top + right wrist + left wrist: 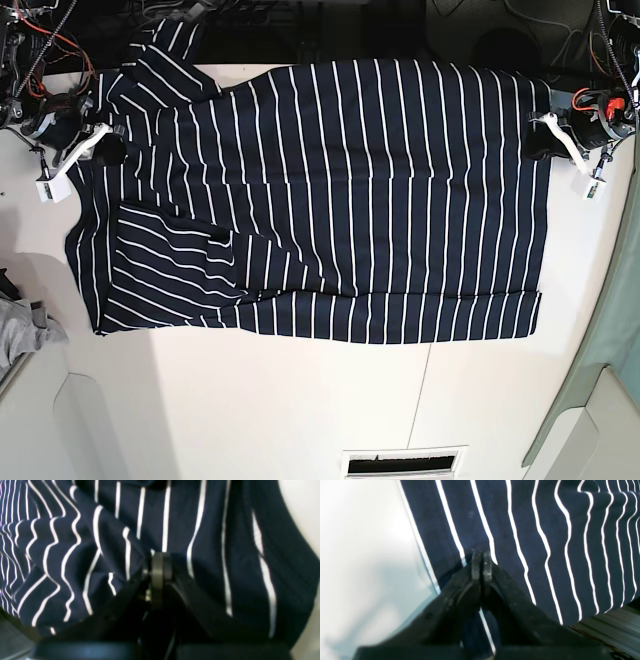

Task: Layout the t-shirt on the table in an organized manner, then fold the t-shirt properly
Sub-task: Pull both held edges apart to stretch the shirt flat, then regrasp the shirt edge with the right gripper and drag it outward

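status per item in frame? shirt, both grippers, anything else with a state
t-shirt: spread on the table, one sleeve folded over the body, wrinkled at the collar end.
left gripper: jaws shut on the t-shirt near its edge.
right gripper: jaws shut on the t-shirt, fabric bunched around it.
grey cloth: crumpled at the table's edge, untouched.

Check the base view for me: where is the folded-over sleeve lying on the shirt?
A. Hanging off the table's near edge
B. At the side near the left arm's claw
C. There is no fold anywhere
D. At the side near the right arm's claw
D: the sleeve lies folded over the shirt on the base view's left, the side of the right claw, with its stripes running crosswise to the body's stripes.
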